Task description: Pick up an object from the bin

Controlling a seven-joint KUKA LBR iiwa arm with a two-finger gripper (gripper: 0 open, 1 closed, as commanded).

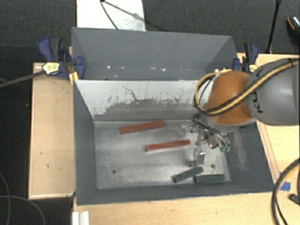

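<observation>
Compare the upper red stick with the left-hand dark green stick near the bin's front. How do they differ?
Colour: the upper red stick is reddish-brown, the left dark green stick almost black. Length: the red looks longer than the green. Place: the red lies toward the back; the green lies at the front, by the gripper. Both are slim sticks lying flat on the bin floor.

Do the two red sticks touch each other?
No, the upper red stick and the lower red stick lie apart, with bare bin floor between them.

Upper red bar (pixel 142 127), lower red bar (pixel 167 146)
</observation>
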